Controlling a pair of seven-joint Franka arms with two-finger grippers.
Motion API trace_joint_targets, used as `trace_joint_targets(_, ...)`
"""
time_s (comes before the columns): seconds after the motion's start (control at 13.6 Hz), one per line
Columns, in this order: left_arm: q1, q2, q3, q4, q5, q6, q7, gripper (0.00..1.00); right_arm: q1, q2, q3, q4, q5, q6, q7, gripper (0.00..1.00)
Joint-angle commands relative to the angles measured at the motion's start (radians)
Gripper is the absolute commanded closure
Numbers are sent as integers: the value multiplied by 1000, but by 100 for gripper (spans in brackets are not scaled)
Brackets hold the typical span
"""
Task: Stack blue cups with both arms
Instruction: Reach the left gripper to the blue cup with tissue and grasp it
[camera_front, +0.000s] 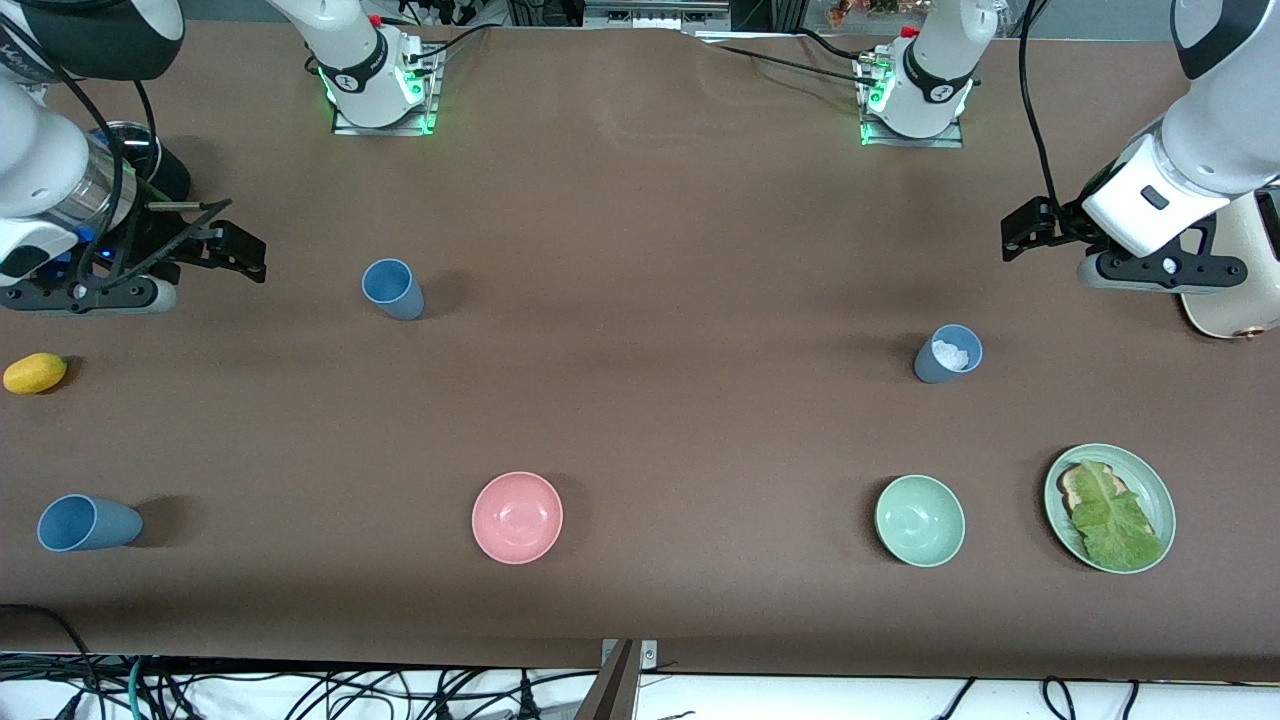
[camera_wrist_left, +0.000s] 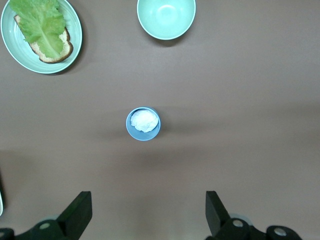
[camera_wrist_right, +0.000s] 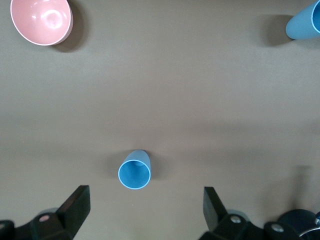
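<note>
Right gripper (camera_front: 245, 250): up over the table at the right arm's end, about 9 o'clock from the table's middle; fingers (camera_wrist_right: 75, 207) spread wide, nothing between them.
Yellow fruit (camera_front: 35, 373): on the table, nearer to the front camera than the right gripper's spot.
Corner cup (camera_front: 88, 523): blue, standing upright at about 8 o'clock from the table's middle, at the right arm's end, near the front edge; empty.
Middle cup (camera_front: 393, 288): blue, upright and empty, about 10 o'clock from the table's middle; seen in the right wrist view (camera_wrist_right: 134, 171) between that gripper's spread fingers, well apart from them.
Pink bowl (camera_front: 517, 517): at 6 o'clock from the table's middle, near the front edge.
Pale-green bowl (camera_front: 920, 520): about 5 o'clock, beside the plate.
Filled cup (camera_front: 947, 353): blue, upright, about 3 o'clock from the table's middle, something white inside; farther from the front camera than the pale-green bowl.
Left gripper (camera_front: 1030, 228): up over the table at the left arm's end, about 2 o'clock; fingers (camera_wrist_left: 77, 212) released, wide apart, empty.
Plate (camera_front: 1160, 500): pale green, bread and a lettuce leaf (camera_front: 1112, 518) on it.
</note>
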Motion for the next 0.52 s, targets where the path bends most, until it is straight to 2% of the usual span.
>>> trace_joint_targets(0.0, 15, 47, 4, 1, 20, -13, 24, 0, -8, 0, 5, 4, 15, -7, 7, 0)
trace_joint_targets(0.22, 50, 133, 3, 1, 26, -2, 39, 0, -8, 0, 5, 4, 15, -7, 7, 0)
trace_joint_targets(0.44, 75, 222, 3, -26, 69, 67, 157, 0, -8, 0, 3, 3, 15, -1, -9, 0)
